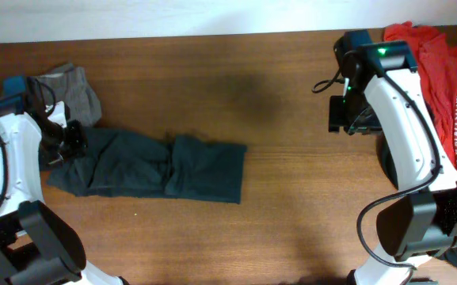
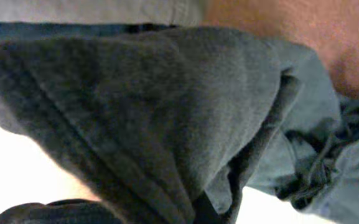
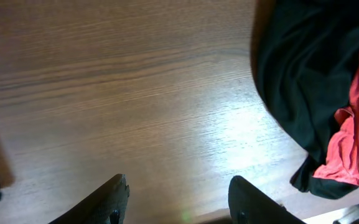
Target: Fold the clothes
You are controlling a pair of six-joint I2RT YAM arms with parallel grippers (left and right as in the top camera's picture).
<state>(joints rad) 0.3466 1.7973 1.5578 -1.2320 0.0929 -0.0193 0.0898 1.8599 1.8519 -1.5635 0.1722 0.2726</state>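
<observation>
Now L jaws pinch black T-shirt (image 1: pixel 165 166) edge, R jaws apart

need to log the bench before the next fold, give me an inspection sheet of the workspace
surface: brown wooden table, bare in the middle
job's things: black T-shirt bunched in a long strip, left
clutter: grey trousers back left; red shirt back right, black cloth touching it
grippers: left gripper shut at the T-shirt's left end; right gripper open over bare wood
cables: black cable looping off the right arm
surroundings: pale strip beyond the table's far edge
</observation>
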